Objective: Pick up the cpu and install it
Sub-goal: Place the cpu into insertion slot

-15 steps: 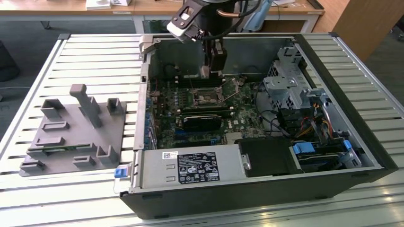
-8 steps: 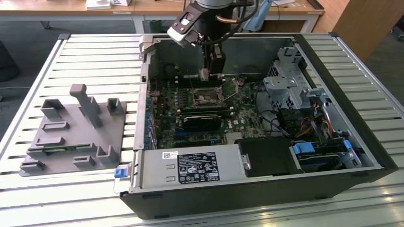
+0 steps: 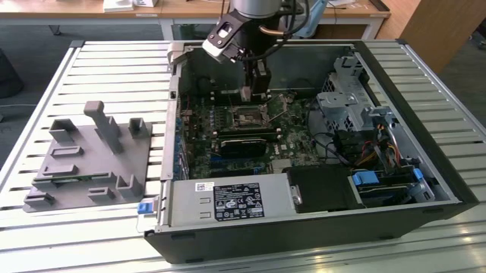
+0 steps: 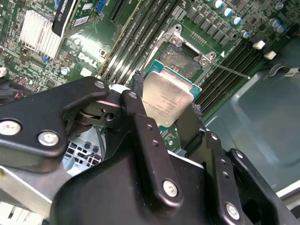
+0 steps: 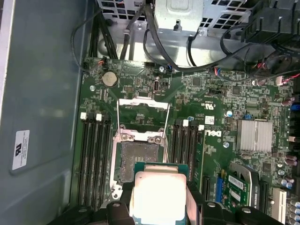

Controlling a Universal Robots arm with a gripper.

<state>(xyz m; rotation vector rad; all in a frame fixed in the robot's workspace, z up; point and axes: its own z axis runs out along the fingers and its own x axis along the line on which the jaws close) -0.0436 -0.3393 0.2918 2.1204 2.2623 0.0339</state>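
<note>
The cpu (image 4: 166, 98), a flat square chip with a silvery top and a thin green rim, sits between my two black fingers in both wrist views, and my gripper (image 4: 165, 102) is shut on its edges. The chip (image 5: 159, 194) hovers just above the open socket (image 5: 139, 157) on the green motherboard, overlapping one side of it. In the exterior view my gripper (image 3: 255, 96) reaches down into the open computer case, right over the socket (image 3: 247, 118). The socket's metal load plate (image 5: 143, 105) is flipped up and its cavity is bare.
Memory slots (image 5: 93, 159) flank the socket. A silver heat sink (image 5: 254, 136) and black cables (image 5: 164, 51) lie close by. The case holds a power supply (image 3: 227, 202) and a drive cage (image 3: 345, 105). A grey fixture tray (image 3: 83, 165) lies at the exterior view's left.
</note>
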